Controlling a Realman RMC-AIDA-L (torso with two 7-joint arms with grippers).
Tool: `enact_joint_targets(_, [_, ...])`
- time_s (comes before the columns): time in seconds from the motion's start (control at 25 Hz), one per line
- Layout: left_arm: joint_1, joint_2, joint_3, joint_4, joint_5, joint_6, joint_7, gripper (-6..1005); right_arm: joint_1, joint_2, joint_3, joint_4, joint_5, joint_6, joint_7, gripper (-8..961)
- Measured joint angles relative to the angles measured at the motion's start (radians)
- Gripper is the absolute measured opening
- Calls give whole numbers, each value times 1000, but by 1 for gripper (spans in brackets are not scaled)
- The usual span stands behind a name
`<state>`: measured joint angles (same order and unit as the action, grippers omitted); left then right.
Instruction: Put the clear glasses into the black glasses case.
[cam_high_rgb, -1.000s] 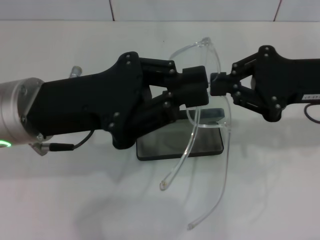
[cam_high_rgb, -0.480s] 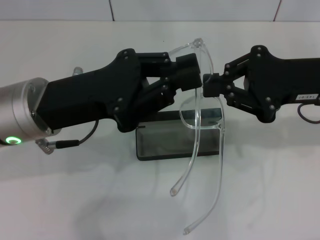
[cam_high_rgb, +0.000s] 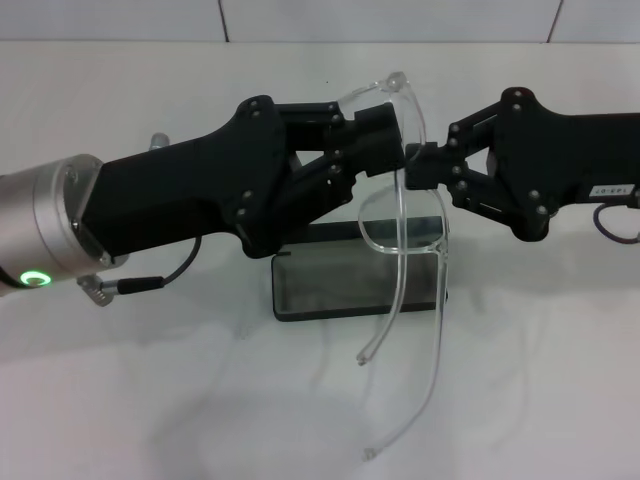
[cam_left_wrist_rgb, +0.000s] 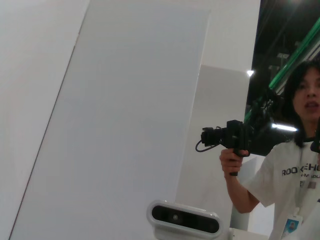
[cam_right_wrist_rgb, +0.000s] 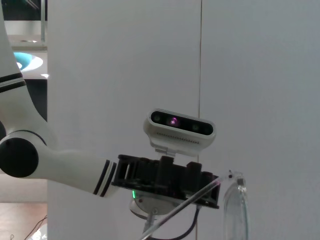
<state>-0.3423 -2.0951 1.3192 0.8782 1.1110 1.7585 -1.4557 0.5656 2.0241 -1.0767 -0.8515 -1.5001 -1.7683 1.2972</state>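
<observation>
White table (cam_high_rgb: 120, 400) below: left gripper (cam_high_rgb: 385, 135) pushes against the temple of the clear glasses that right gripper (cam_high_rgb: 420, 168) pinches above open black glasses case (cam_high_rgb: 330, 295); hard pushing could snap them.

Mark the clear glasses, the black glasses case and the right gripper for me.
clear glasses (cam_high_rgb: 398, 236): head view, on the lens front.
black glasses case (cam_high_rgb: 325, 290): head view, on the grey inner lining of the open case.
right gripper (cam_high_rgb: 415, 165): head view, at its fingertips on the glasses frame.
</observation>
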Motion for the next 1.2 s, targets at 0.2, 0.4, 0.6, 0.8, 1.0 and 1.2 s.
enact_joint_targets(0.2, [-1,0,15,2,-23,4,0,144,4,-1,0,23,0,22,-16,46])
enact_joint_targets(0.4, [-6,0,23,-1,-24,-1,2,140,27,1,-1,75,6,34,-44,46])
enact_joint_targets(0.6, [-10,1,23,-14,-18,-9,13,137,48,2,-24,111,48,34,-67,46])
enact_joint_targets(0.8, [-12,1,20,-47,-16,-15,37,133,55,2,-42,114,76,30,-71,46])
enact_joint_targets(1.0, [-13,3,14,-80,-26,-31,64,129,57,1,-52,114,88,32,-72,46])
enact_joint_targets(1.2, [-12,2,14,-85,-30,-43,72,126,57,1,-52,114,88,33,-73,46])
